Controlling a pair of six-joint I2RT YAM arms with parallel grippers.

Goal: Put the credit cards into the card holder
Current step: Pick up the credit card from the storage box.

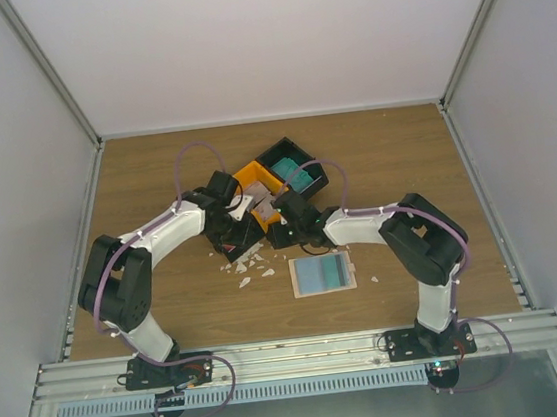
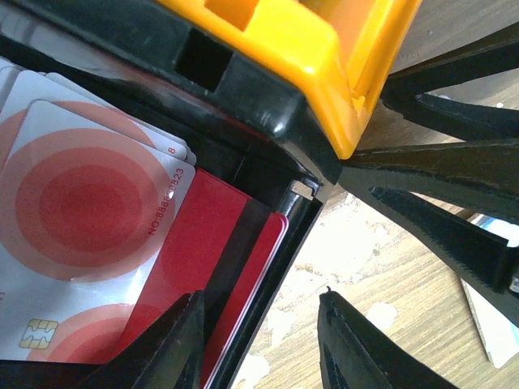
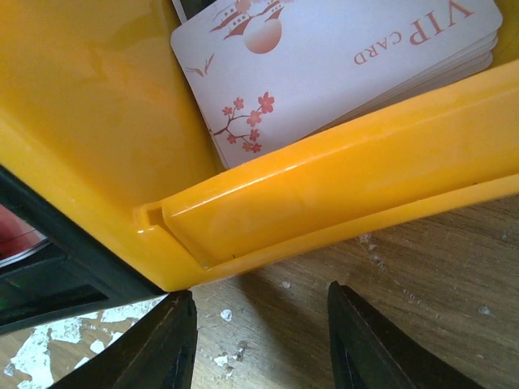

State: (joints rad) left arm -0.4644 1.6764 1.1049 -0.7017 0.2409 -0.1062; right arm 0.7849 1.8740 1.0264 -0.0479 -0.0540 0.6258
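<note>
**Both claws at the bins — a teal card already in the holder**

The left claw (image 2: 259, 352) stands partly open, straddling the near wall of a black plastic bin (image 2: 290, 251). One finger (image 2: 166, 352) is inside, over a glossy red card with a dark stripe (image 2: 215, 251). The other is outside, above the wooden table (image 2: 405, 284). Bare wood shows between the wall and the outer finger, and nothing is clamped. Ahead of the inner finger, to its left, lies a stack of white plastic cards printed with red rings (image 2: 81, 203), one showing a gold chip. Beyond the claw's tips rises a corner of the orange plastic bin (image 2: 308, 65), joined to the black one.

The right claw (image 3: 259, 348) is also partly open and empty — only table shows between its fingers. Just ahead of its tips runs the orange bin's wall. Past that wall, inside, sits a stack of white "VIP CARD" cards with red blossom print (image 3: 340, 65).

From above, the two claws meet nose to nose at the bins. Farther out beyond the right claw, a second black bin (image 1: 285, 146) holds teal cards (image 1: 297, 176). The flat beige-tan squarish card holder (image 1: 325, 291) lies on the table on the near side of the right claw, apart from both claws, with a pale blue face up. Small white scraps (image 1: 250, 265) lie on the near side of the left claw.
</note>
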